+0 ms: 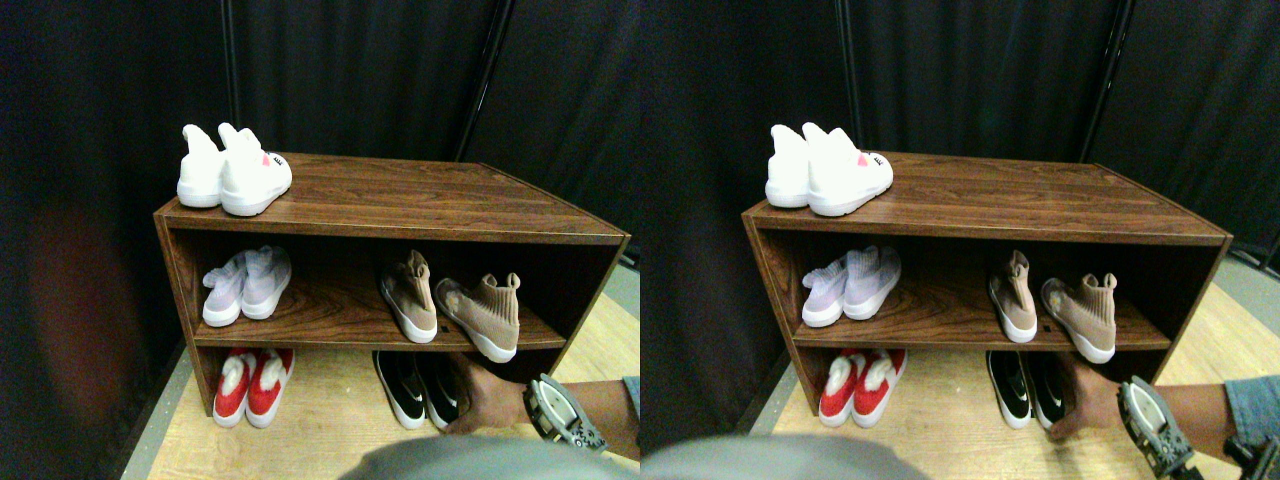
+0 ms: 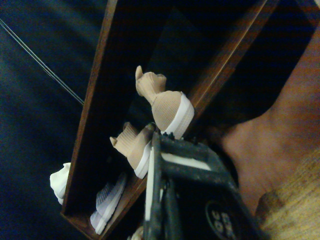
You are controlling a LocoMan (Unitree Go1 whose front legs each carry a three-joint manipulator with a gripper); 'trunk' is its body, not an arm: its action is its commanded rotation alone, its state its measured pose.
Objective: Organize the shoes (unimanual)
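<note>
While a person's hand (image 1: 487,398) reaches under the dark brown wooden shoe rack (image 1: 400,200) at the black low slip-ons with white soles (image 1: 418,390), the right gripper (image 1: 562,412) hovers just beside that hand, low at the rack's right end, holding nothing visible; jaw opening cannot be told. Most pairs look sorted: white high-tops (image 1: 232,172) on the rack's top, lilac knit sneakers (image 1: 245,285) and red-and-white shoes (image 1: 253,385) at its left. Left to do, likely: tan knit sock-shoes with white soles (image 1: 452,305) on the rack's middle shelf sit splayed, one overhanging the edge.
</note>
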